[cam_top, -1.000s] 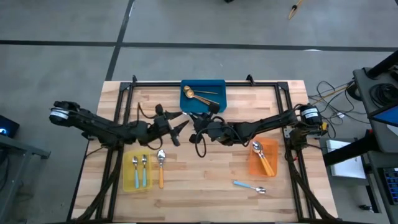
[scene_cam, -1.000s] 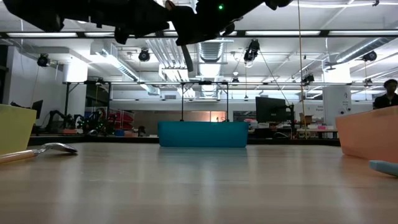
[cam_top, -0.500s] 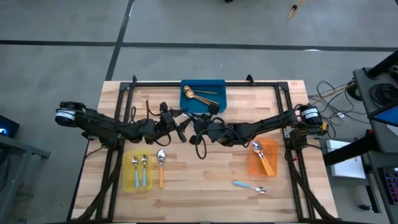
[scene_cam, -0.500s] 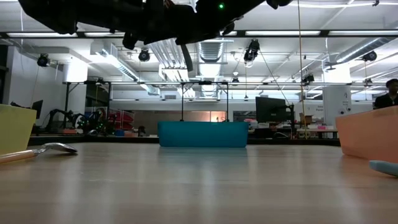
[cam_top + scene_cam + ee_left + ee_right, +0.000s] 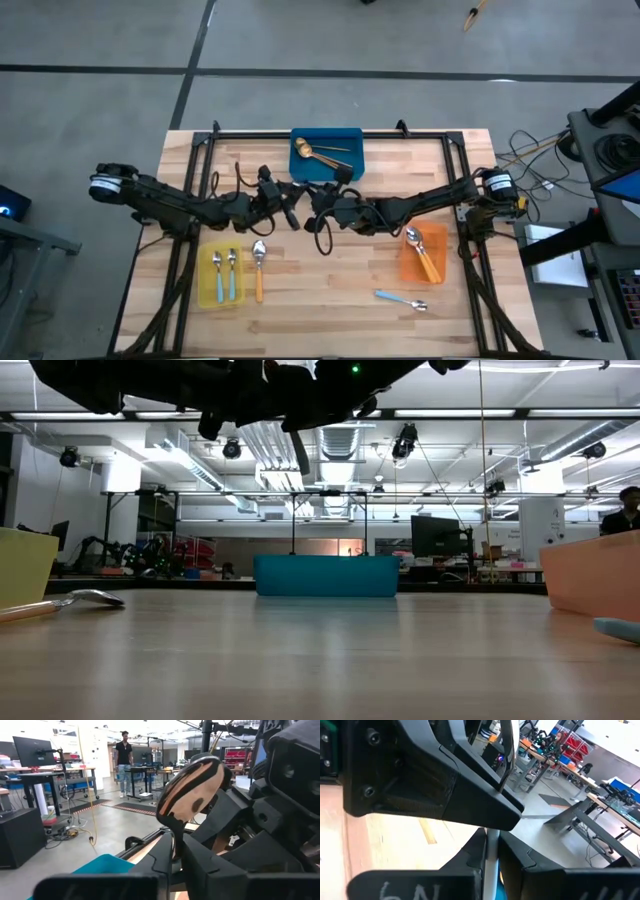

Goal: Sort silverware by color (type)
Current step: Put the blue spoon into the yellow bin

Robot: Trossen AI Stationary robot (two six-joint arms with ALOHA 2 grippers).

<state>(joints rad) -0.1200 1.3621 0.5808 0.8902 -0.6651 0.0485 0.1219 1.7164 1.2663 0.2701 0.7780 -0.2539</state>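
Note:
High over the table's middle my two grippers meet on one spoon. Its shiny bowl [image 5: 192, 790] stands above my left gripper [image 5: 176, 845], which is shut on it. Its light-blue handle [image 5: 492, 862] runs between the fingers of my right gripper [image 5: 492, 837], also shut on it. From above, the left gripper [image 5: 296, 210] and the right gripper [image 5: 312, 204] stand tip to tip and hide the spoon. An orange-handled spoon [image 5: 259, 268] and a blue-handled spoon [image 5: 402, 299] lie flat on the table. My left gripper pinches the spoon's thin neck [image 5: 175, 827] just below the bowl between its two fingers, coming level from the table's left. The spoon is clear of the table. My right gripper pinches the light-blue handle [image 5: 492, 851] between its two fingers, coming about level from the table's right, fingers along the handle. The metal neck [image 5: 507, 750] runs on past the left gripper's fingers.
A blue bin [image 5: 345, 165] with gold spoons [image 5: 305, 152] stands at the far middle. A yellow bin [image 5: 207, 285] with two blue-handled spoons is near left. An orange bin [image 5: 408, 265] with orange-handled spoons is at the right. A person stands in the room beyond.
My left gripper, open a second ago beside the right gripper's tip, has shut on the spoon that the right gripper holds. The right gripper has kept still.

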